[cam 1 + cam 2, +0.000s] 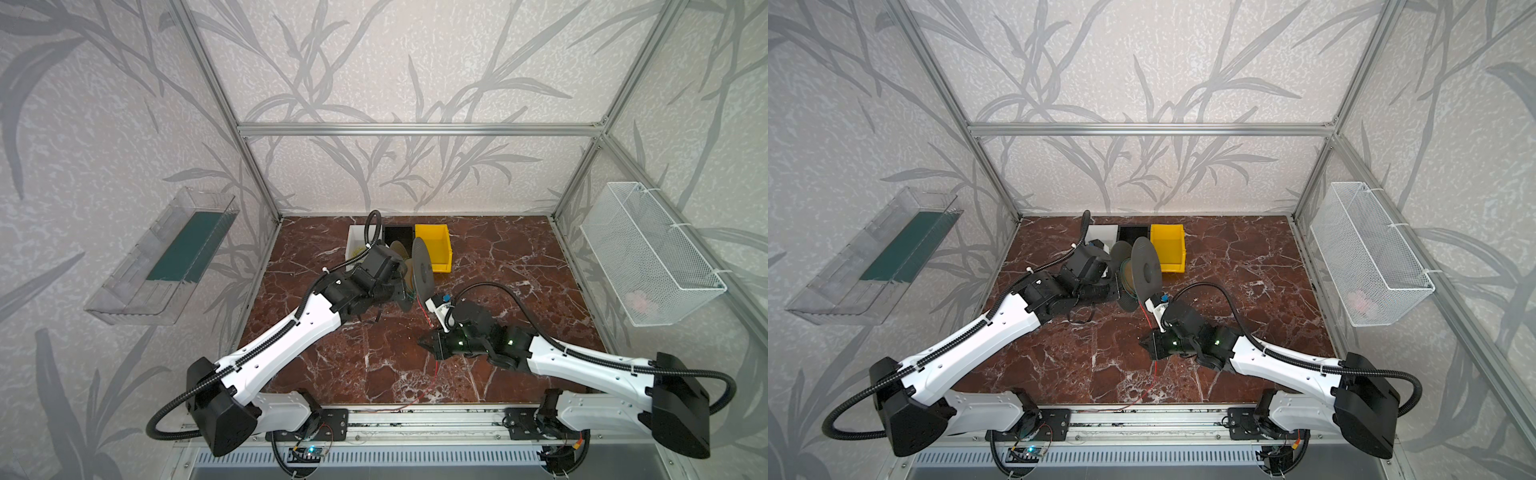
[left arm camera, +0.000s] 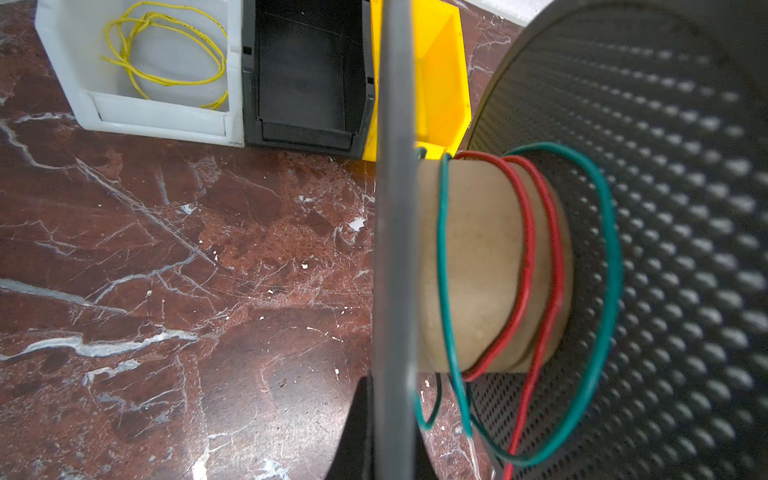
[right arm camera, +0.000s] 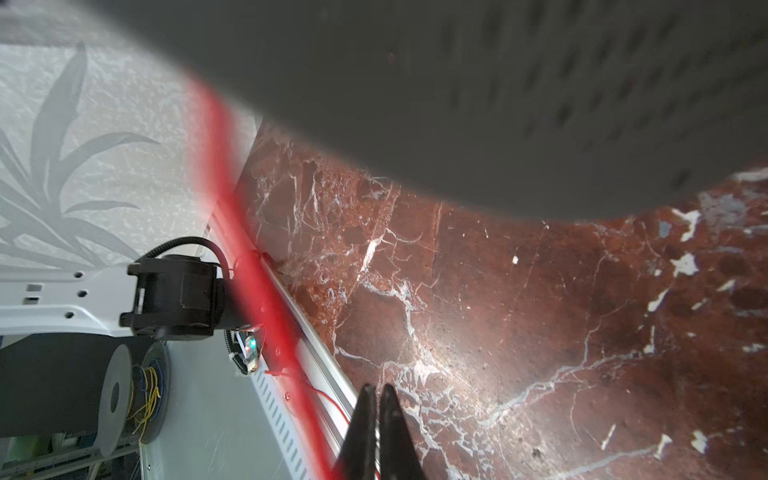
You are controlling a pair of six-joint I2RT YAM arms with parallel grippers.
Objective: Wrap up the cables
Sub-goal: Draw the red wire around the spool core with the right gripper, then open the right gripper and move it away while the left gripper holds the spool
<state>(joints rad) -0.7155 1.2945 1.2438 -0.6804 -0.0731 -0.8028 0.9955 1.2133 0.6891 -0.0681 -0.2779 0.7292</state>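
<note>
A dark grey perforated spool (image 1: pixel 422 270) (image 1: pixel 1144 266) is held up over mid-table. My left gripper (image 2: pixel 390 436) is shut on one flange, whose edge runs between the dark fingers (image 2: pixel 357 436). Two turns of the red cable (image 2: pixel 528 249) and a looser green cable (image 2: pixel 442 249) circle the cardboard core (image 2: pixel 482 249). The red cable (image 1: pixel 436 374) (image 1: pixel 1155 374) (image 3: pixel 257 266) runs straight from the spool to my right gripper (image 1: pixel 424 343) (image 1: pixel 1144 344) (image 3: pixel 378 395), then trails to the table's front edge. Its jaws stand a thin slit apart on the cable. The yellow cable (image 2: pixel 166 54) lies coiled in a white bin (image 2: pixel 158 120).
A black bin (image 2: pixel 303 83) and a yellow bin (image 1: pixel 434 249) (image 1: pixel 1167 249) stand beside the white one at the back. A wire basket (image 1: pixel 652 257) hangs on the right wall and a clear tray (image 1: pixel 166 257) on the left wall. An aluminium rail (image 1: pixel 415 419) edges the front.
</note>
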